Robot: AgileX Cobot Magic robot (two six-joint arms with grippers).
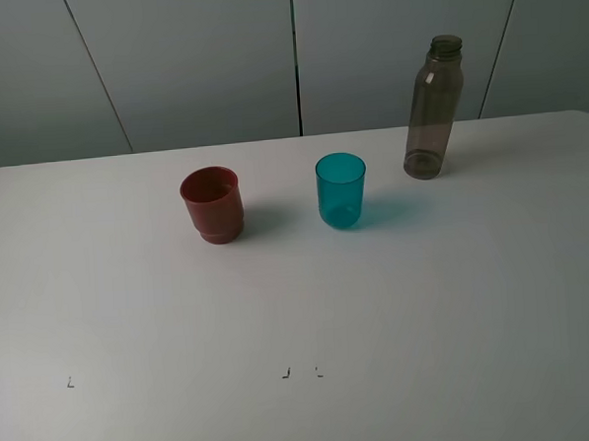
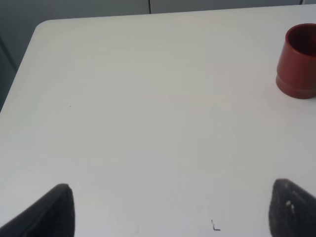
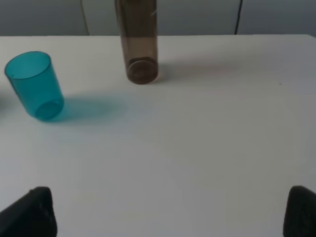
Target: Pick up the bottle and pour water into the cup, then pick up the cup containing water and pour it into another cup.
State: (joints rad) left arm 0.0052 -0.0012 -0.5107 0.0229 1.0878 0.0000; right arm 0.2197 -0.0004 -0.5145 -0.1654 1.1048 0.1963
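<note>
One bottle [image 1: 433, 108] at 1 o'clock, one teal cup [image 1: 341, 189] center, one red cup [image 1: 213, 204] at 9 on desk [image 1: 300, 319]. Both grippers' fingers [image 2: 54, 210] [image 3: 29, 212] spread wide, grasping nothing.

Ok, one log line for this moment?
stage: not started | bottle, teal cup, red cup: upright, untouched | left end effector, right end effector: open, empty

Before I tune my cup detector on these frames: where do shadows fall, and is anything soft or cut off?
Exterior high view: even light, the teal cup casts a teal-tinted shadow to its right, the red cup a faint grey one. Right wrist view: the bottle is cropped above its body, and the dark fingertips are blurred. Left wrist view: the red cup is clipped by the frame edge.
</note>
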